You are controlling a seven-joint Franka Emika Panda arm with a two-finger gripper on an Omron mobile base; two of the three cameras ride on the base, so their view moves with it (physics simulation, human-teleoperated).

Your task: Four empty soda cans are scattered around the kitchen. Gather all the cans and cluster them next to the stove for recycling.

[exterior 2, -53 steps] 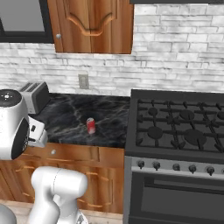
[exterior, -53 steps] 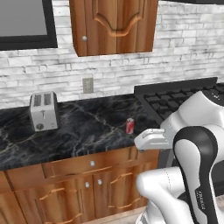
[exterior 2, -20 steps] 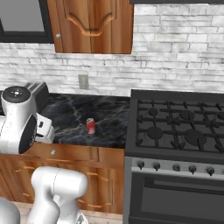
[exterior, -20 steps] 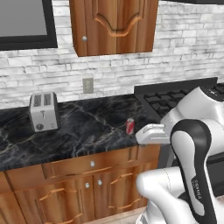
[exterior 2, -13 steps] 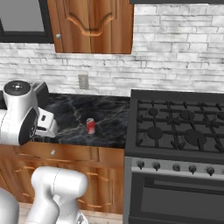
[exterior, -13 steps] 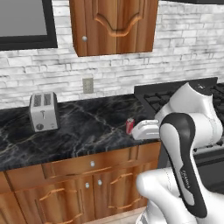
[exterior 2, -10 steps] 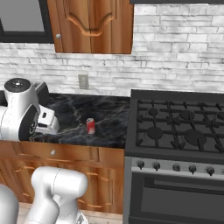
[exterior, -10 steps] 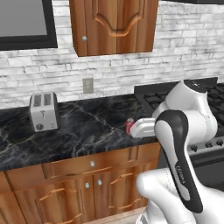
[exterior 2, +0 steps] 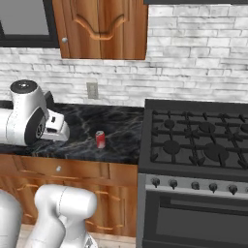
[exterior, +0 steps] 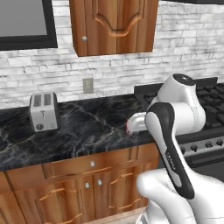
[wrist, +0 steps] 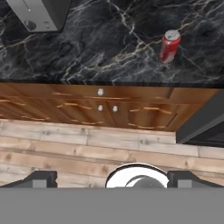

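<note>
One red soda can [exterior 2: 100, 139] with a silvery top stands upright on the black marble counter [exterior 2: 77, 145], a short way left of the stove [exterior 2: 198, 140]. In the hand view the soda can [wrist: 169, 46] sits at the upper right, well beyond my gripper [wrist: 114, 179]. The gripper is open, its dark fingertips [wrist: 41, 178] spread wide with nothing between them. It hangs above the counter's front edge and looks down at the cabinets and floor. In the left base view my white hand [exterior: 139, 123] hides most of the soda can [exterior: 128, 127].
A silver toaster [exterior: 43, 111] stands at the counter's left, also seen as the toaster [wrist: 39, 13] in the hand view. Brown cabinet doors [wrist: 109, 111] run under the counter. A wall cabinet [exterior 2: 99, 29] hangs above. The stove's knobbed front [exterior 2: 193, 184] is at the right.
The arm has raised its elbow and swung the hand in over the counter's front edge, closer to the can, which it now mostly hides in the left base view. The can has not moved.
</note>
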